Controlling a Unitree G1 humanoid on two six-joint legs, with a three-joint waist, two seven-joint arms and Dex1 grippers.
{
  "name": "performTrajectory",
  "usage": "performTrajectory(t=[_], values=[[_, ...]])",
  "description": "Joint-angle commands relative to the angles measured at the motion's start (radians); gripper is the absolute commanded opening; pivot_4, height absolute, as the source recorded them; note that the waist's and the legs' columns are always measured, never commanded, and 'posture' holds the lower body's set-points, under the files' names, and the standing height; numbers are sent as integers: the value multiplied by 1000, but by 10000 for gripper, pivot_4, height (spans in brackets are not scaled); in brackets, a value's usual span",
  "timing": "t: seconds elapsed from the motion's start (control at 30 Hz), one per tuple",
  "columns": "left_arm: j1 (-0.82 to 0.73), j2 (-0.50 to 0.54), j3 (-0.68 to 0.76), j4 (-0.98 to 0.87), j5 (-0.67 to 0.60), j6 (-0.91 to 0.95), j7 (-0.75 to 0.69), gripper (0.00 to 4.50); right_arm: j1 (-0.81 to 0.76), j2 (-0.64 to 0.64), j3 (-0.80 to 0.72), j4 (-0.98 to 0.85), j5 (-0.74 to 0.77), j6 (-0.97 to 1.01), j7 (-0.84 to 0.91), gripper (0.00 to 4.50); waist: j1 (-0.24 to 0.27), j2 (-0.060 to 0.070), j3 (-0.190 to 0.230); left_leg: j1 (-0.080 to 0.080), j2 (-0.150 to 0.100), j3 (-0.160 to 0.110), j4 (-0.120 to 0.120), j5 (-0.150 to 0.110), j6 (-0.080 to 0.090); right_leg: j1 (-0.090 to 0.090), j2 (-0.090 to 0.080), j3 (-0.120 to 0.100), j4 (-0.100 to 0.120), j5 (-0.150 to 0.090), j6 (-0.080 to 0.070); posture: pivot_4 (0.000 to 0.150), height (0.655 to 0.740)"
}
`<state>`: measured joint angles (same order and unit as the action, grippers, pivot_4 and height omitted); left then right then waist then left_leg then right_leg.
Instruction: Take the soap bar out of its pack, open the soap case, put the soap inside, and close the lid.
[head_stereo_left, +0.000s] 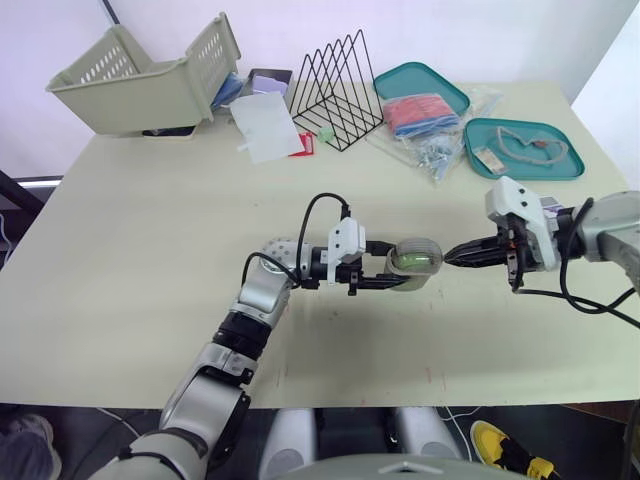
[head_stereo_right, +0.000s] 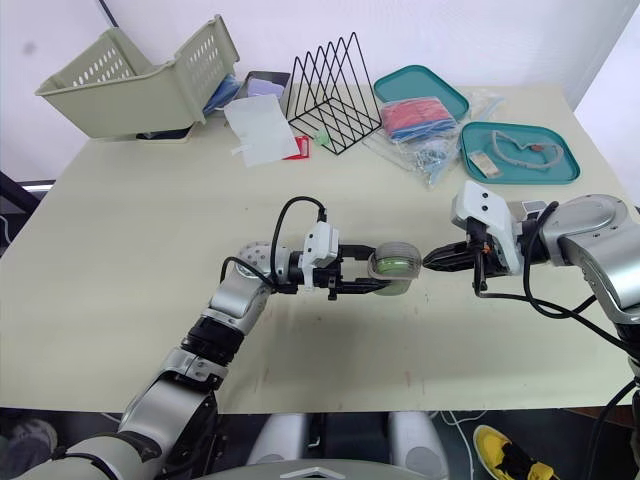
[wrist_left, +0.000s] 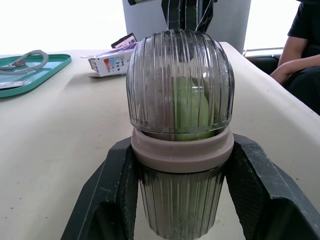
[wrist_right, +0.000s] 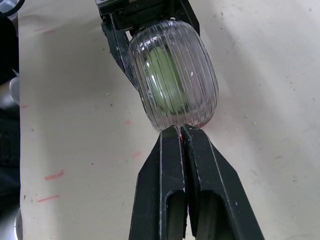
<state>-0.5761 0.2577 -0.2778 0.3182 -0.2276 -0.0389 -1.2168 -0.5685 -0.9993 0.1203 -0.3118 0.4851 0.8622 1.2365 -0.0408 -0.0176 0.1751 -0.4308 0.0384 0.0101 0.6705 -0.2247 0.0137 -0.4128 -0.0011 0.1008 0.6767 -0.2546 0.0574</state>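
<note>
Pale table (head_stereo_left: 150, 260). Far left: tilted beige basket (head_stereo_left: 140, 85). Far centre: white sheet (head_stereo_left: 265, 125) just left of black wire rack (head_stereo_left: 335, 90). Far right: farther teal tray (head_stereo_left: 420, 68), nearer teal tray (head_stereo_left: 530, 124), clear plastic bag (head_stereo_left: 440, 150) between them.

I am finding no word, number or brand that I can make out. The soap pack (wrist_left: 107, 63), lying in the upper left of my left wrist view, is showing coloured print on its white side, but the letters are staying too small for me to read. The red tag (head_stereo_left: 303, 146) at the upper middle of my left eye view, and the red and blue packet (head_stereo_left: 424, 112) on the teal tray (head_stereo_left: 392, 78) to its right, are showing colour only, with no lettering that I can tell.
</note>
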Motion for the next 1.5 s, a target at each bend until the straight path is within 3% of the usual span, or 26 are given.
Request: performTrajectory(t=[0.03,1.5], values=[[-4,11,3,-11,12,-5,6,19596,-23,0,-9,-33,15,-1,-4,763,0,0,0,0,0,0,0,0,0,0,0,0,0,0,0,1500,7400],[-20,11,0,21,18,-24,7,19596,-112,5,-25,-6,50,5,-6,763,0,0,0,0,0,0,0,0,0,0,0,0,0,0,0,1500,7400]])
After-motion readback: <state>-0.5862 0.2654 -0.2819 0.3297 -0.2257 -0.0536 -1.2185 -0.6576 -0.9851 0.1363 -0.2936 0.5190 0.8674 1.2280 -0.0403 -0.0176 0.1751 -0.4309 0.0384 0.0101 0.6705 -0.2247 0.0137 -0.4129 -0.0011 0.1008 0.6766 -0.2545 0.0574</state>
